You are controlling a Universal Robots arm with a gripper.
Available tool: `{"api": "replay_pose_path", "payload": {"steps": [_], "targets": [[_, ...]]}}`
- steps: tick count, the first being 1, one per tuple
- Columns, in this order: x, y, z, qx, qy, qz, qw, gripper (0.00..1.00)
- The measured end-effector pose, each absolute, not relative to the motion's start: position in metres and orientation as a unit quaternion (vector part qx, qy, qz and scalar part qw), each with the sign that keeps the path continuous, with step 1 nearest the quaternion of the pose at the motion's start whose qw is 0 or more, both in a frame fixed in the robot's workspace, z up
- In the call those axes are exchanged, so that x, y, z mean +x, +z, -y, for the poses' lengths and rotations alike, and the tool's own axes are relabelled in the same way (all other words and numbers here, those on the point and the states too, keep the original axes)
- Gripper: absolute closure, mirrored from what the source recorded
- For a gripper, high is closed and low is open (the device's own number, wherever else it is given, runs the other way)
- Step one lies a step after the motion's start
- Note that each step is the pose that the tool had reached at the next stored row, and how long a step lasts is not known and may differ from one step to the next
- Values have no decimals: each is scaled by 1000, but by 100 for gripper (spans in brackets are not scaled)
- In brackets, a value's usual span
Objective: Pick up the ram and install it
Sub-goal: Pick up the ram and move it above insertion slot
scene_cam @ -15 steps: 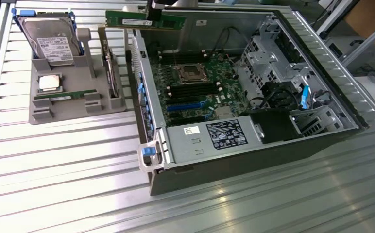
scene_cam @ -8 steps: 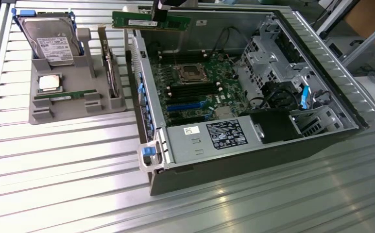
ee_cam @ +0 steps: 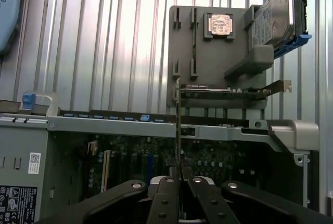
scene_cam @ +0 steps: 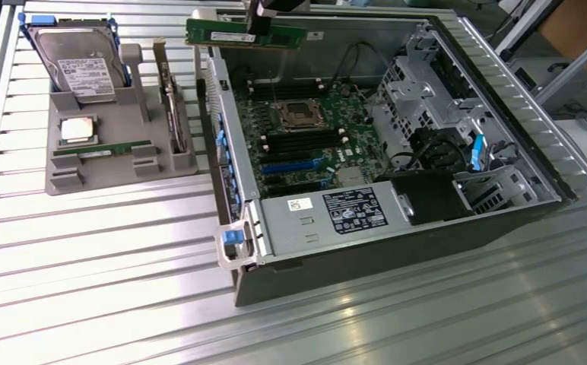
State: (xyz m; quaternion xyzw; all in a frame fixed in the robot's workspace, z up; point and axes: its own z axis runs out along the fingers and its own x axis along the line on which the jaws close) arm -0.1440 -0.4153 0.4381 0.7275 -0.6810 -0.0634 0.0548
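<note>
One gripper (scene_cam: 261, 29) pinching ram (scene_cam: 223, 32) at its upper edge, fingers (ee_cam: 165, 198) pressing against both faces. Ram hanging level, long side horizontal, above open computer case (scene_cam: 304, 262), raised clear of motherboard (scene_cam: 273, 182) inside case. Grey parts tray (scene_cam: 101, 179) lying just beside case, on exterior view's left of it, carrying hard drive (scene_cam: 83, 65), square processor chip (scene_cam: 77, 129) and second memory stick (scene_cam: 96, 152). Wrist view showing ram edge-on over case wall facing tray.
</note>
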Motion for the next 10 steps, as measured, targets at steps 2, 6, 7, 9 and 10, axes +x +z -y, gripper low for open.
{"api": "replay_pose_path", "payload": {"steps": [2, 6, 7, 9, 10], "targets": [[-138, 437, 415, 727, -64, 681, 55, 88], [-131, 437, 415, 727, -65, 681, 56, 88], [-130, 437, 415, 727, -65, 681, 56, 88], [-127, 436, 415, 727, -65, 681, 57, 88], [-125, 436, 415, 727, -65, 681, 57, 88]]}}
